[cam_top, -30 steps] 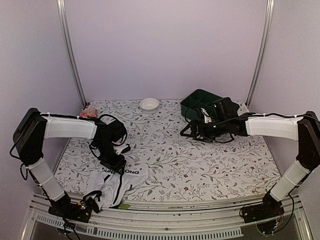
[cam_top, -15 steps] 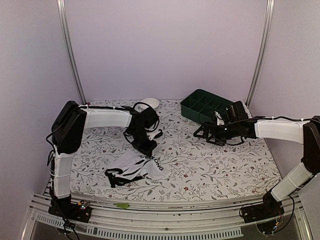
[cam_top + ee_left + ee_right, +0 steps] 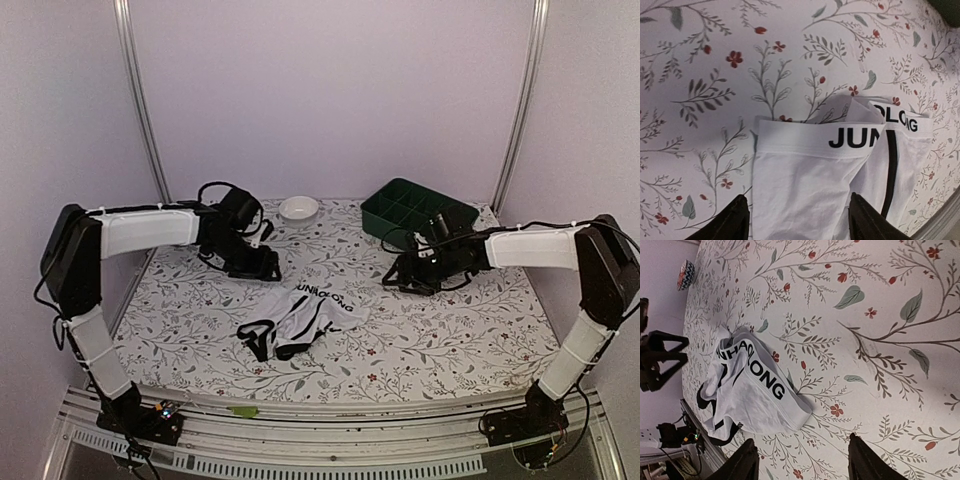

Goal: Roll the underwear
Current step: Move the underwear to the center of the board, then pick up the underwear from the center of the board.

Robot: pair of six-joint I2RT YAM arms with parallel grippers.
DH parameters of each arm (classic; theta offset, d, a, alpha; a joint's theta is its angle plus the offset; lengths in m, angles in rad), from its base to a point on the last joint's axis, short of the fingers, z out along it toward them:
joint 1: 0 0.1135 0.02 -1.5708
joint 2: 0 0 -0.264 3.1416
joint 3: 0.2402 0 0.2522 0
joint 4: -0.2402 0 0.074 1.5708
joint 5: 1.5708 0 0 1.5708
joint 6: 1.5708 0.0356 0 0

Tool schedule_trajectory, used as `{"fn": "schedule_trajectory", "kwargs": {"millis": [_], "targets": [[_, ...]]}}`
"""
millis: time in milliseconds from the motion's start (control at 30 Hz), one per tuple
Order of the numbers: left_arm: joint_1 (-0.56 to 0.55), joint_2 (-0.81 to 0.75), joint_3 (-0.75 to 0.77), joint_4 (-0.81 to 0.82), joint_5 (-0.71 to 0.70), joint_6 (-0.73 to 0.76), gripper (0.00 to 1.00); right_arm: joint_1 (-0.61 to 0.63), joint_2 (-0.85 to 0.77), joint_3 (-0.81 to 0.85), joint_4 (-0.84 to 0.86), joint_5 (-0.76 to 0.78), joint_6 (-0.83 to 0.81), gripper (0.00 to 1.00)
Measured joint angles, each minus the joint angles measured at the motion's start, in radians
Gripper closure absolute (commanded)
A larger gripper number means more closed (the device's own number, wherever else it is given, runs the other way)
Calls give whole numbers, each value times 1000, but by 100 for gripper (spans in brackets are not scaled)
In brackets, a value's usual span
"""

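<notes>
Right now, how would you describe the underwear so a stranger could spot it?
On the floral table, look near the middle, slightly toward the front edge. The underwear lies crumpled there: white fabric with black lettering and stripes, unlike the round white bowl at the back.

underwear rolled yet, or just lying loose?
Not rolled. The underwear lies loosely crumpled on the table, waistband folded over itself so the lettering is broken up, leg openings splayed out.

Txt on underwear waistband: "NHAOLONG", "JUN".
</notes>
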Motion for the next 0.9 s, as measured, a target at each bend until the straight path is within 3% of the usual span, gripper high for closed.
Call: {"fn": "schedule_trajectory", "kwargs": {"millis": [167,267,533,733,900], "targets": [[117,-174,-163,83,46,-8,35,98,103,52,-8,8,53,56],[135,-163,-189,93,61,-3,36,140,160,77,-14,11,82,62],[134,-147,-196,101,84,5,37,166,245,110,-54,46,140,62],[134,-93,-189,112,100,23,42,176,306,176,-53,57,158,79],[133,-9,-149,112,106,43,48,176,308,175,-63,86,163,100]]}}
